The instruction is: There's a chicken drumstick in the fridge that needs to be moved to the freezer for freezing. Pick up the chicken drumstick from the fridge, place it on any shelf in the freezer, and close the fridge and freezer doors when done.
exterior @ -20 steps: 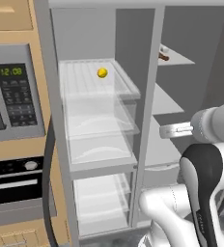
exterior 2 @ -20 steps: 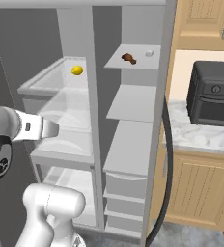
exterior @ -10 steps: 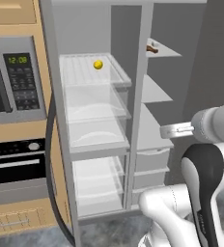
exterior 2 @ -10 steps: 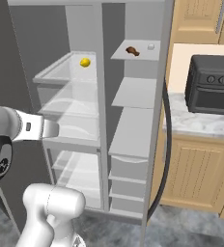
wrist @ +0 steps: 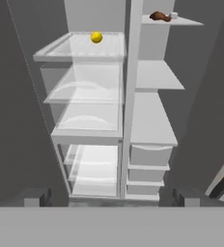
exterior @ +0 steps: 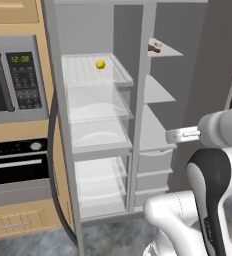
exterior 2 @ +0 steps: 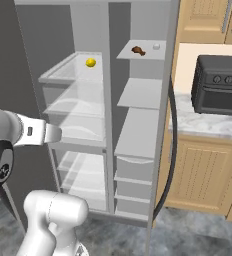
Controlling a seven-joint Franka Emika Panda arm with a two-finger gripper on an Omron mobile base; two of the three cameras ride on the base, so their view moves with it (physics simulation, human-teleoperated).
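The chicken drumstick [exterior: 154,48] [exterior 2: 137,50] [wrist: 160,16], small and brown, lies on the top shelf of the fridge [exterior 2: 138,130], the right-hand compartment of the open grey cabinet. To its left is the freezer [exterior: 95,107] [exterior 2: 75,107] [wrist: 85,91], with glass shelves. My gripper [exterior: 177,134] [exterior 2: 52,134] [wrist: 109,198] hangs in front of the cabinet at mid height, well below and short of the drumstick. Its fingers stand wide apart, open, with nothing between them.
A yellow ball-like fruit [exterior: 101,64] [exterior 2: 90,62] [wrist: 96,37] sits on the freezer's top shelf. A small white thing [exterior 2: 156,46] lies beside the drumstick. Both dark doors [exterior: 213,60] [exterior 2: 18,60] stand open. Microwave [exterior: 13,87] and oven [exterior: 18,165] are left; a toaster oven [exterior 2: 220,92] sits on the right counter.
The whole picture has shifted: the base has moved and the cabinet now shows a bit farther off, with more of its lower part. The gripper has stayed open.
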